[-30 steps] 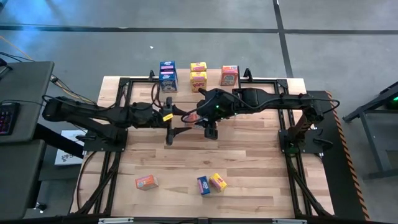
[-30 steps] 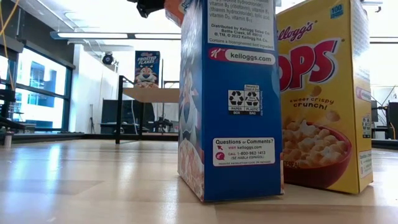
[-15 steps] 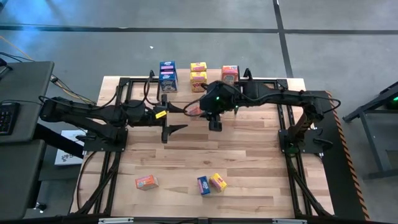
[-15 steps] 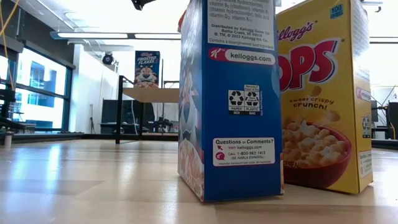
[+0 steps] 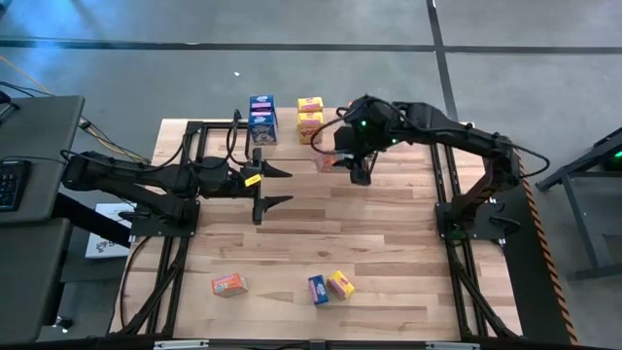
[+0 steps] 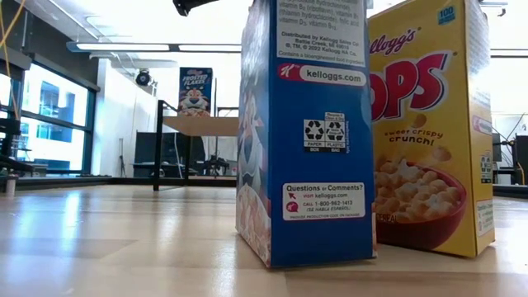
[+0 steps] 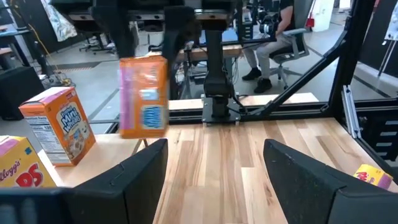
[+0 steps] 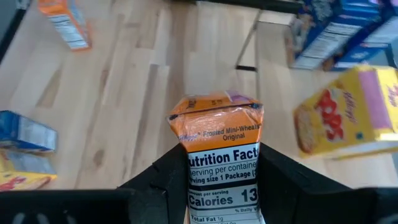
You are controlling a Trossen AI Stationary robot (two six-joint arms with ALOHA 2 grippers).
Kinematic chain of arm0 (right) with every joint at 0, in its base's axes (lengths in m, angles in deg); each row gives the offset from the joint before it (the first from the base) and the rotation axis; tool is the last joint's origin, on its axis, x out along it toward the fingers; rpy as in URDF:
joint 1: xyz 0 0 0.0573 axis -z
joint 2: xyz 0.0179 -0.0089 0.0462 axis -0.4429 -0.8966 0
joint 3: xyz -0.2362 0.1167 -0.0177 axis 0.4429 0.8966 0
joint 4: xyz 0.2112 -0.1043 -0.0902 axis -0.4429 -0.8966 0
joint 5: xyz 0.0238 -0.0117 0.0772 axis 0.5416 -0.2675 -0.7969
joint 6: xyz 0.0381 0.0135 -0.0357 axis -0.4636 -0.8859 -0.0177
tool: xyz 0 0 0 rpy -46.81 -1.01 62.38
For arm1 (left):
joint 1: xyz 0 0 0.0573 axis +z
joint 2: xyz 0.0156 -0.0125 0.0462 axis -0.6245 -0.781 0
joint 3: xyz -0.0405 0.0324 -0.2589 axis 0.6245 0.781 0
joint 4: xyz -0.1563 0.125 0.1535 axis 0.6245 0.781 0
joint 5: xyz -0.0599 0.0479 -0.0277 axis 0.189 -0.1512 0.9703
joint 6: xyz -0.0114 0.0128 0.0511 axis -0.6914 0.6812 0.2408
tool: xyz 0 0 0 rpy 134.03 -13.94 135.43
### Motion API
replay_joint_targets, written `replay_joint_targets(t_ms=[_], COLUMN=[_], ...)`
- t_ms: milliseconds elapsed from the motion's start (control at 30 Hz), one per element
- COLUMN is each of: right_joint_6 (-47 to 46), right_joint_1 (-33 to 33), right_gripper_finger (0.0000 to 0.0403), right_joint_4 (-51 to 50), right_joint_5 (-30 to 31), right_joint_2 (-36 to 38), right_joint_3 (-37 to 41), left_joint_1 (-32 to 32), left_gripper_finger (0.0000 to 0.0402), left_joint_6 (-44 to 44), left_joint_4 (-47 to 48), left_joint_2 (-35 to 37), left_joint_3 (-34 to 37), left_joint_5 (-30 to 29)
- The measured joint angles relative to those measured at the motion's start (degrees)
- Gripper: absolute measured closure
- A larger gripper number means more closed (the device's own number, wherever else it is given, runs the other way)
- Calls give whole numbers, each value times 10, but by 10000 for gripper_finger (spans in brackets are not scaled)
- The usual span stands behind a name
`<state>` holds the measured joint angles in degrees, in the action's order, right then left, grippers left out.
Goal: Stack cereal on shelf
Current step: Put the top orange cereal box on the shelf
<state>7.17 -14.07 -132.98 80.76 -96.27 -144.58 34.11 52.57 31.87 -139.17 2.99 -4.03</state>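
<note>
My right gripper is shut on an orange cereal box above the table's far middle, close to the shelf. There, blue boxes and yellow boxes stand in rows of two. An orange box stands beside the yellow ones; in the high view the right arm covers it. My left gripper waits open at mid-table, left of the held box, with nothing between its fingers. An orange, a blue and a yellow box rest on the table near its front. My right gripper pinches the orange box between its two fingers, on two opposite sides near one end. The fingers slant down from above. The box hangs upright below them, lifted clear of the table, its nutrition panel toward the wrist camera.
Black frame rails run round the tabletop. The blue box and the yellow box stand right in front of the low camera. Bare wood lies between the arms and the front boxes. A person sits beyond the table.
My right gripper has carried the orange box up and toward the table's far edge and right, nearer the shelf, rolling its wrist a little on the way. The box has stayed clamped and clear of the table.
</note>
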Motion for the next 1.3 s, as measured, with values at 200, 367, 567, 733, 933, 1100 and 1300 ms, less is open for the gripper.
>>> replay_joint_targets(t_ms=[200,367,567,733,933,1100,1300], right_joint_6=[-2,-24,-45,-39,-35,-45,-92], right_joint_1=[31,40,39,40,54,89,165], right_gripper_finger=[258,258,258,258,258,258,258], right_joint_4=[21,121,277,439,643,825,936], right_joint_5=[-35,-19,9,31,41,17,-85], right_joint_2=[18,88,194,279,339,354,347], right_joint_3=[47,202,350,468,617,722,776], left_joint_1=[0,0,0,0,0,0,2], left_gripper_finger=[147,147,147,147,147,147,147], left_joint_6=[-2,-4,-6,-11,-10,0,-4], left_joint_4=[0,-3,-5,-6,-6,-6,-6], left_joint_2=[0,0,0,0,0,0,0], left_joint_3=[0,0,0,0,0,0,0], left_joint_5=[0,0,0,0,0,0,-16])
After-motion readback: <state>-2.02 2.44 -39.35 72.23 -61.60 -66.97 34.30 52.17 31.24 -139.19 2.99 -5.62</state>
